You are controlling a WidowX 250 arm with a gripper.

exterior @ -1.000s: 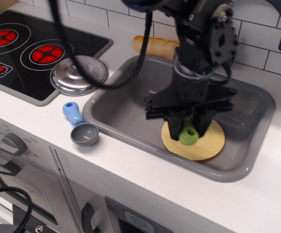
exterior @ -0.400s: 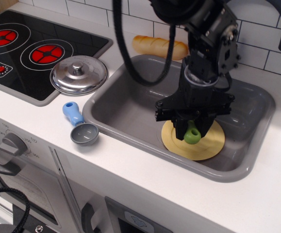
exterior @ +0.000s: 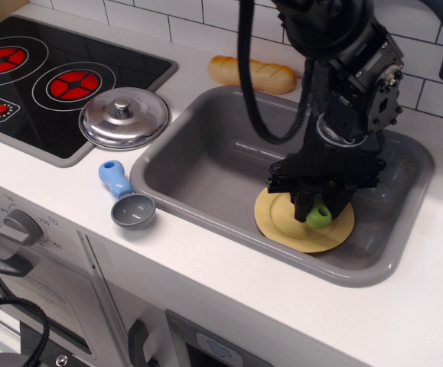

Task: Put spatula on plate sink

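The end effector (exterior: 322,205) hangs low inside the sink (exterior: 198,164), which is set into the surface toward its back right corner, and it sits directly over the pale-yellow plate (exterior: 282,225) lying on the basin floor near the sink's front rim. Only the lime-green handle end of the spatula (exterior: 318,216) shows, poking out beneath the dark fingers with its hole visible; the grey slotted head is hidden behind the end effector. The fingers look closed narrowly around that handle, so the tool appears to be held rather than lying free — though whether its lower end already touches the plate cannot be told from this view. By my reading the carrying part of the job is essentially done: the spatula is above the plate, within its rim, and the plate is in the sink. What seems left is the last bit of lowering if any gap remains, the release, and a clean lift away without dragging the tool off the plate. Elsewhere on the surface, a silver pot lid (exterior: 124,117) rests by the stove's right edge, a blue-handled grey scoop (exterior: 125,197) lies near the front edge, and a bread roll (exterior: 252,73) sits along the back edge behind the sink.
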